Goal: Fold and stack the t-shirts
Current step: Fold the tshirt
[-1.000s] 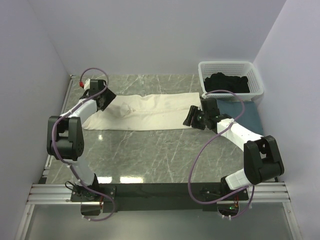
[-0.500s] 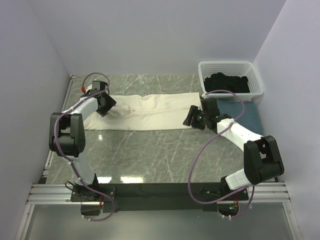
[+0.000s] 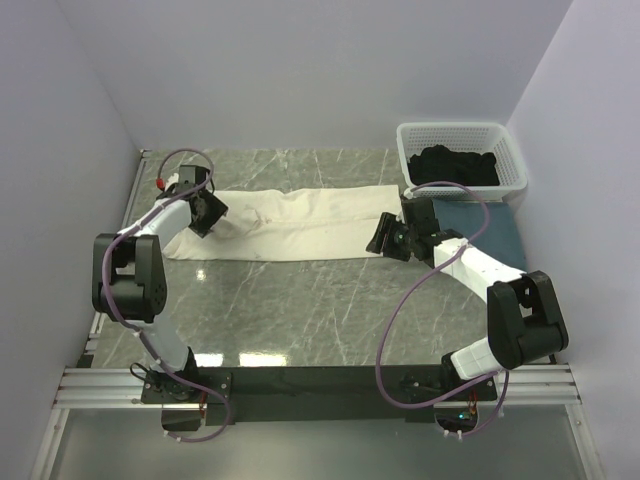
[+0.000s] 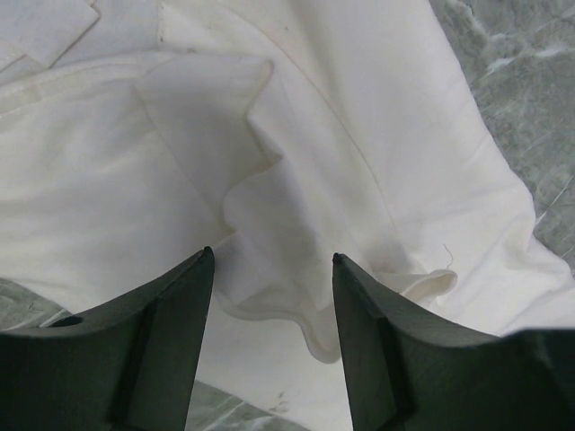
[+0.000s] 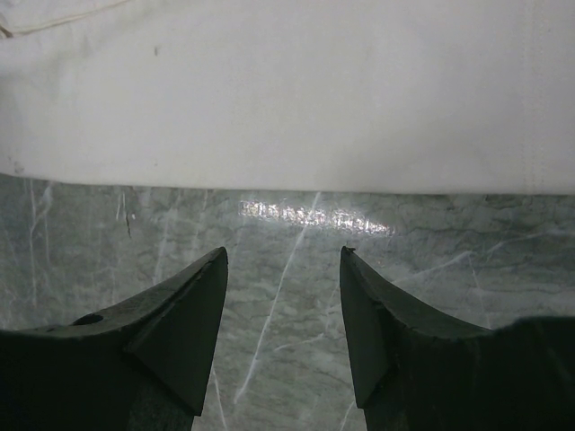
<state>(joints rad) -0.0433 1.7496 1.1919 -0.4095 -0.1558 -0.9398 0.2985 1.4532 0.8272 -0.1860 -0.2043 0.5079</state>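
Observation:
A white t-shirt (image 3: 290, 225) lies spread in a long strip across the marble table. My left gripper (image 3: 203, 226) is open over its left end; in the left wrist view (image 4: 273, 256) a rumpled sleeve and hem (image 4: 296, 296) lie between the fingertips, untouched. My right gripper (image 3: 381, 238) is open at the shirt's right end; the right wrist view (image 5: 283, 251) shows bare marble between the fingers and the shirt's straight edge (image 5: 287, 117) just beyond. A folded dark blue shirt (image 3: 492, 228) lies at the right.
A white basket (image 3: 461, 140) holding dark clothes (image 3: 455, 165) stands at the back right. The marble table (image 3: 300, 310) stretches toward the near rail. Walls close in at left, back and right.
My left gripper has shifted slightly toward the near rail along the shirt's left end, and the bulge of cloth there has flattened. The right arm has barely moved.

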